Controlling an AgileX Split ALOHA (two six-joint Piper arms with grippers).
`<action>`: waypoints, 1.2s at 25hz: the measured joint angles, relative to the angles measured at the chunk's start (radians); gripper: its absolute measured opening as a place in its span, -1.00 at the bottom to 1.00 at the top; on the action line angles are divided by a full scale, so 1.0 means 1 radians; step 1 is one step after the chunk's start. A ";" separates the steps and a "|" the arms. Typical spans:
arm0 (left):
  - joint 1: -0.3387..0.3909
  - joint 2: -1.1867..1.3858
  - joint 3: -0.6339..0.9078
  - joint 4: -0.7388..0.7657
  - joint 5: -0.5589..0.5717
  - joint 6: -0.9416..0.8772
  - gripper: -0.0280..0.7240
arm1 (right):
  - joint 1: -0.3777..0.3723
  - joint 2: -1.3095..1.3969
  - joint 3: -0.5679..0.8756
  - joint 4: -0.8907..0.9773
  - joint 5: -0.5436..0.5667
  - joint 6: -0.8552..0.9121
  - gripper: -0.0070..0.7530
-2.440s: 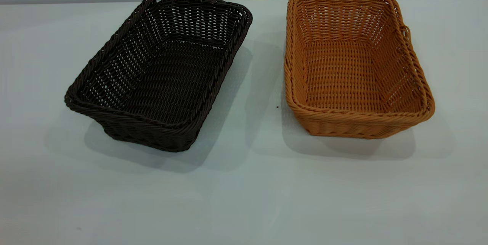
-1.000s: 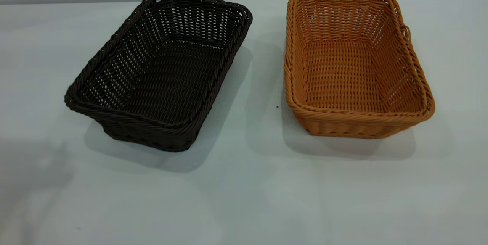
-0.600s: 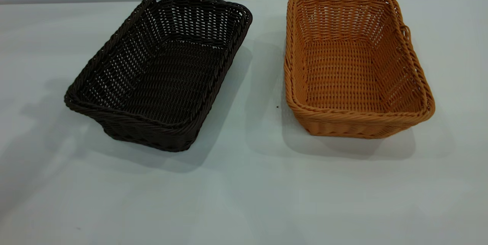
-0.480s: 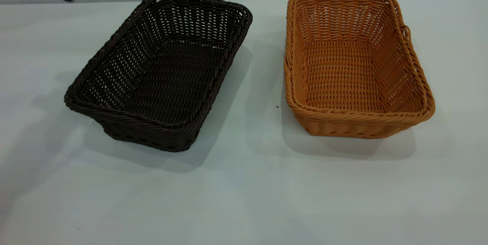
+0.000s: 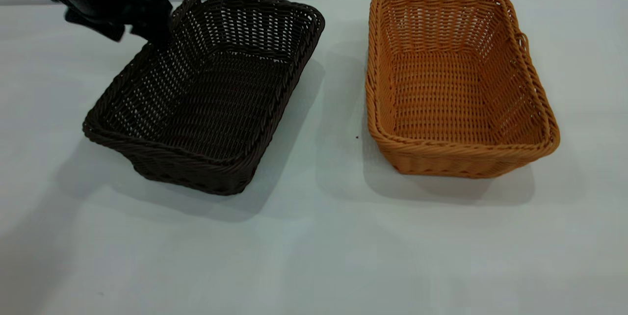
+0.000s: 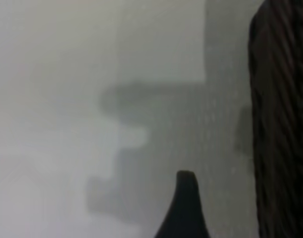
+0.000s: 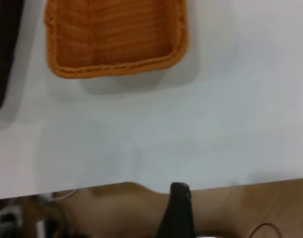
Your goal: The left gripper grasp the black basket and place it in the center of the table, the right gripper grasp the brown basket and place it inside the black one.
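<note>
The black basket [image 5: 206,94] sits left of centre on the white table [image 5: 314,246], turned at an angle. The orange-brown basket [image 5: 456,84] sits to its right, apart from it. My left gripper [image 5: 137,39] hangs open and empty at the black basket's far left rim; one finger is outside the wall, the other right at the rim. In the left wrist view one dark finger [image 6: 185,208] stands beside the basket's wall [image 6: 282,124]. My right gripper is outside the exterior view; its one visible finger [image 7: 178,213] is past the table's edge, far from the orange-brown basket [image 7: 114,37].
A strip of bare table [image 5: 338,109] separates the two baskets. The near half of the table holds nothing. In the right wrist view a brown surface [image 7: 250,208] lies beyond the table's edge, with a cable on it.
My left gripper came in from the top left corner and moved down and right to the black basket's far left rim. Both baskets stayed put.
</note>
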 joint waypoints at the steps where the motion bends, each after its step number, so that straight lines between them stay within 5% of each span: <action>1: -0.004 0.024 -0.016 0.000 -0.001 0.000 0.57 | 0.000 0.047 -0.014 0.019 -0.013 -0.006 0.55; 8: -0.032 0.146 -0.093 0.000 -0.020 0.000 0.33 | 0.000 0.373 -0.098 0.200 -0.066 -0.071 0.55; 15: -0.043 0.157 -0.107 -0.016 -0.049 0.004 -0.68 | 0.000 0.708 -0.117 0.468 -0.187 -0.187 0.55; 24: -0.003 0.101 -0.114 -0.015 -0.041 0.027 -0.70 | 0.007 1.089 -0.122 0.918 -0.317 -0.392 0.55; 30: 0.051 0.063 -0.114 0.002 -0.044 0.052 -0.70 | 0.090 1.345 -0.128 1.149 -0.356 -0.416 0.55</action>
